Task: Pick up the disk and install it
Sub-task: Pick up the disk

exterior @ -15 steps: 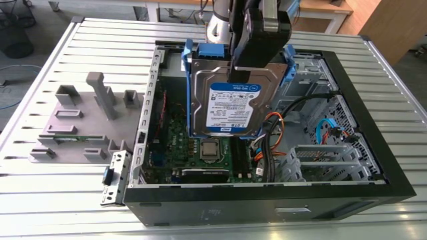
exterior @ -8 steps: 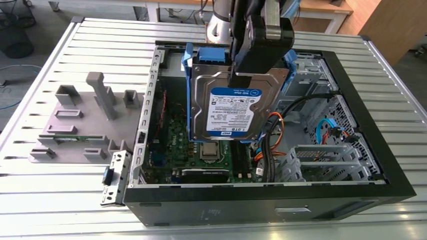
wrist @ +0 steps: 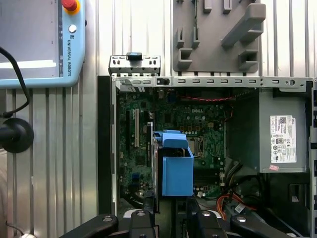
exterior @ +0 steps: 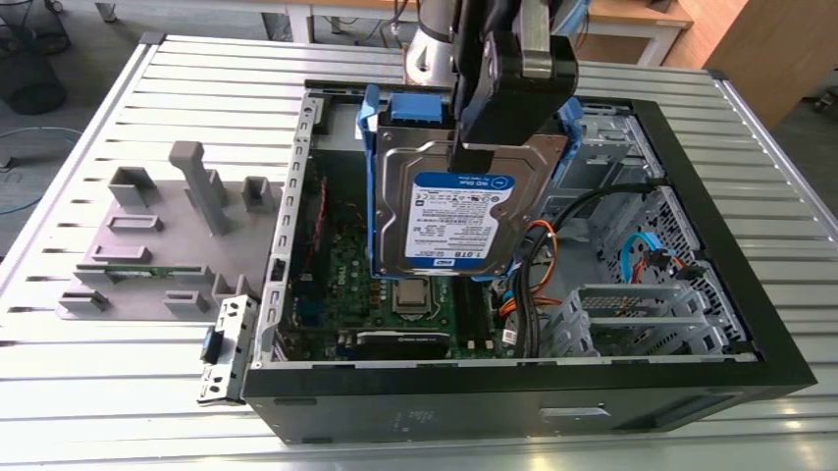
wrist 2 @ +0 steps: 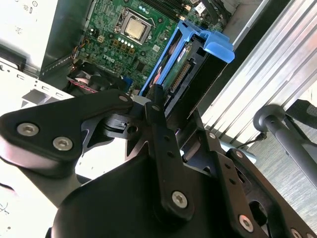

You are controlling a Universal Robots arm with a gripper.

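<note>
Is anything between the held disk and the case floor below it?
Nothing visible. The gripper holds the disk upright over the motherboard in the open case; loose cables lie beside it, toward the exterior view's right, not beneath.

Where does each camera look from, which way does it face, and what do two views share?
Exterior view: off the arm, raised, looking down on the open computer case; shows the arm and tool holding the disk.
First wrist view: on the wrist, facing straight down into the case; tool linkage shows.
Second wrist view: on the wrist, angled past the tool's fingers toward the motherboard.
Both wrist views share the disk and the motherboard.
</note>
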